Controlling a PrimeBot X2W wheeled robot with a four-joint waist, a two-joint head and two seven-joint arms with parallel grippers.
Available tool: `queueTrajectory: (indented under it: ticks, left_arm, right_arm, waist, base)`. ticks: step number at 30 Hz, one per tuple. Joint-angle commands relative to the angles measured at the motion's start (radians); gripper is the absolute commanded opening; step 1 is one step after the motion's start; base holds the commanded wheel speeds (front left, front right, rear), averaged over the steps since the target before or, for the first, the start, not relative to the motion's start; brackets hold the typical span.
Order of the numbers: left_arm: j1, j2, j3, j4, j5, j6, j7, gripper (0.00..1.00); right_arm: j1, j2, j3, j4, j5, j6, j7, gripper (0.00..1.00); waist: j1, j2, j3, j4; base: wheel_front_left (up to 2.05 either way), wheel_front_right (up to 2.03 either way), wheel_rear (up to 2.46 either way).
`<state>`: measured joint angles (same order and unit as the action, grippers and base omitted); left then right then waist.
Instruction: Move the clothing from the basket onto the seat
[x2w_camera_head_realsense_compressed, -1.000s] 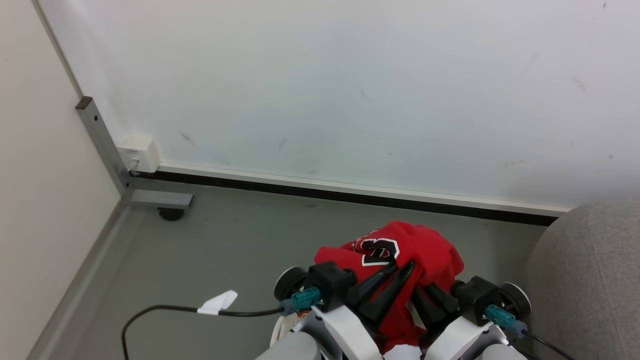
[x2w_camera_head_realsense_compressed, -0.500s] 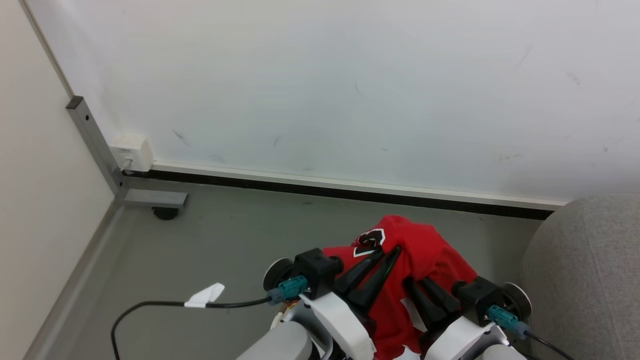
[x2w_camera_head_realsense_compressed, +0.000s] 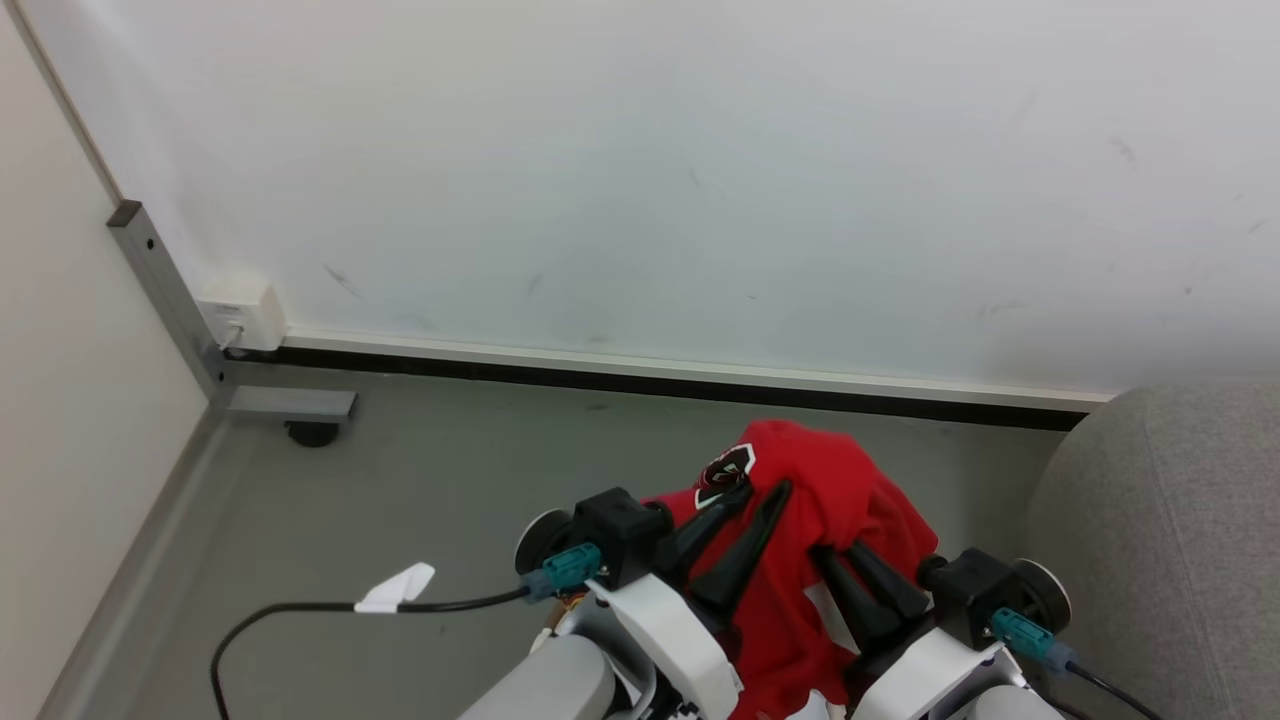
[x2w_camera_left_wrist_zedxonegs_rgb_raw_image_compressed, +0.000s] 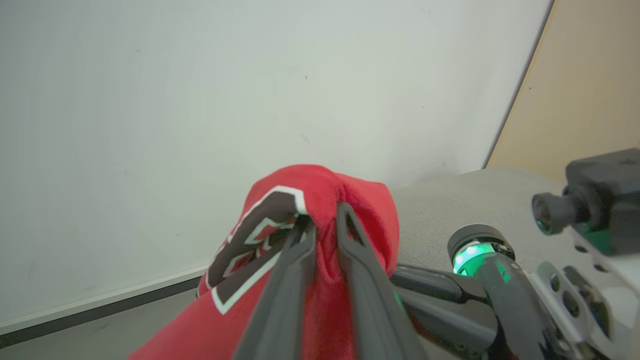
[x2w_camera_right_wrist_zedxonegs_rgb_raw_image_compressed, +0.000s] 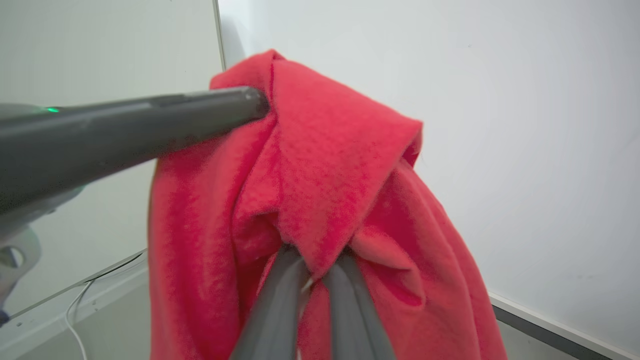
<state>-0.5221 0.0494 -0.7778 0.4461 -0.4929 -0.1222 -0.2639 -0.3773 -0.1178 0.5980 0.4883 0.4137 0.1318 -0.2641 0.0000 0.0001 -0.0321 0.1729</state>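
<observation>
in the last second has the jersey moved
Yes, to the robot's right: the camera shifted too, but the jersey is now nearer the sofa edge and farther from the wall socket.

Ahead and to the left of the grippers you have open grey floor (x2w_camera_head_realsense_compressed: 450, 480), which runs to the far wall (x2w_camera_head_realsense_compressed: 700, 180). That wall closes off the far side. The seat (x2w_camera_head_realsense_compressed: 1170, 540) blocks the right, with its rounded edge near the right gripper (x2w_camera_head_realsense_compressed: 835, 552). At the far left, a metal post (x2w_camera_head_realsense_compressed: 165, 290) with a foot and caster stands in the corner. A black cable (x2w_camera_head_realsense_compressed: 300, 607) hangs from the left gripper's camera above the near-left floor. The red jersey (x2w_camera_head_realsense_compressed: 840, 500), clamped by the left gripper (x2w_camera_head_realsense_compressed: 762, 490) and the right gripper, occupies the gap between them.
</observation>
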Motion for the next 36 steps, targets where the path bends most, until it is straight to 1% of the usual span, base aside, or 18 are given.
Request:
queueTrajectory:
  ticks: [1,2,3,7,11,25,36]
  left_arm:
    - [0.009,0.002,0.006,-0.004,0.019,0.005,-0.001,0.44]
    - [0.011,0.002,0.008,-0.005,0.020,0.006,-0.001,0.88]
    - [0.012,0.002,0.009,-0.006,0.020,0.006,-0.001,1.00]
    - [0.016,0.003,0.017,-0.003,0.024,0.007,-0.001,1.00]
    - [0.025,0.005,0.030,-0.009,0.029,0.008,-0.001,1.00]
    - [0.069,0.006,0.081,-0.075,0.077,0.001,-0.001,1.00]
    - [0.099,0.004,0.098,-0.090,0.090,-0.007,-0.001,1.00]
  right_arm:
    - [0.013,-0.008,-0.010,-0.009,-0.003,-0.002,0.000,0.00]
    - [0.015,-0.011,-0.015,-0.013,-0.004,-0.002,0.000,0.00]
    - [0.016,-0.013,-0.020,-0.019,-0.006,-0.002,0.000,0.00]
    - [0.029,-0.028,-0.054,-0.037,-0.013,-0.002,-0.001,0.00]
    - [0.036,-0.041,-0.097,-0.064,-0.024,-0.002,-0.001,0.00]
    - [0.100,-0.116,-0.292,-0.219,-0.079,-0.002,0.000,0.00]
    - [0.152,-0.162,-0.381,-0.333,-0.100,-0.002,-0.001,0.00]
  waist:
    - [0.0000,-0.0001,0.001,-0.007]
    - [0.0000,-0.0001,0.002,-0.012]
    - [0.0000,-0.0001,0.003,-0.018]
    - [0.0000,-0.0001,0.009,-0.046]
    - [0.0000,-0.0001,0.016,-0.091]
    - [0.0000,-0.0001,0.032,-0.317]
    - [0.0000,-0.0001,0.034,-0.473]
  base:
    - [0.00,0.00,0.00]
    - [0.00,0.00,0.00]
    - [0.00,0.00,0.00]
    - [0.00,0.00,0.00]
    - [0.00,0.00,0.00]
    - [0.00,0.00,0.00]
    - [0.00,0.00,0.00]
